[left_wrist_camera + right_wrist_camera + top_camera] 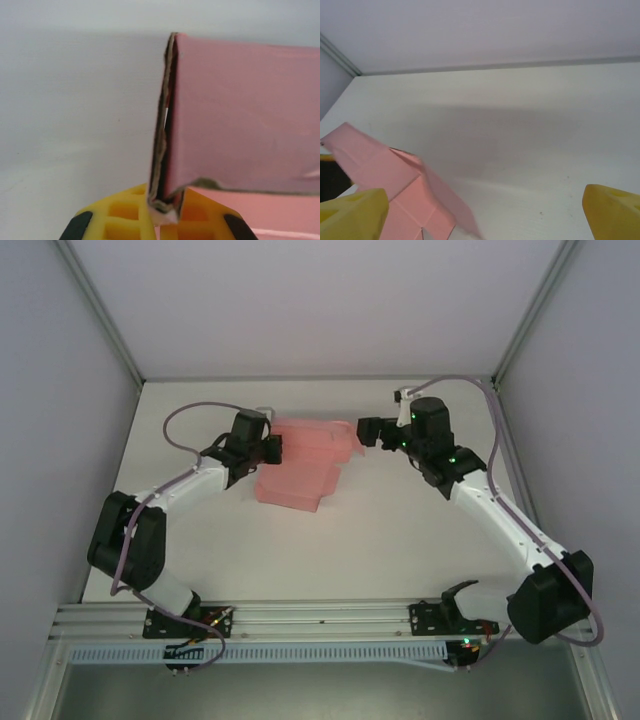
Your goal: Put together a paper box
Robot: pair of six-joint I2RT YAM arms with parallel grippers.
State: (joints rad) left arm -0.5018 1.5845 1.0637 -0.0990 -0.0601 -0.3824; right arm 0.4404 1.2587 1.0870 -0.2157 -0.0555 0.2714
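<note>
The pink paper box (303,462) is a partly folded card sheet lying at the table's middle back, its left edge raised. My left gripper (272,448) is shut on that left edge; in the left wrist view the layered card edge (167,125) stands upright, pinched between the yellow fingers (125,215). My right gripper (366,430) hangs open just right of the box's far right flap, not touching it. In the right wrist view the pink flaps (395,192) lie at the lower left, beside the left yellow fingertip (355,215); the other fingertip (615,210) sits far to the right.
White table (400,530) with enclosure walls at the back and both sides. A metal rail (320,625) with the arm bases runs along the near edge. Purple cables loop over both arms.
</note>
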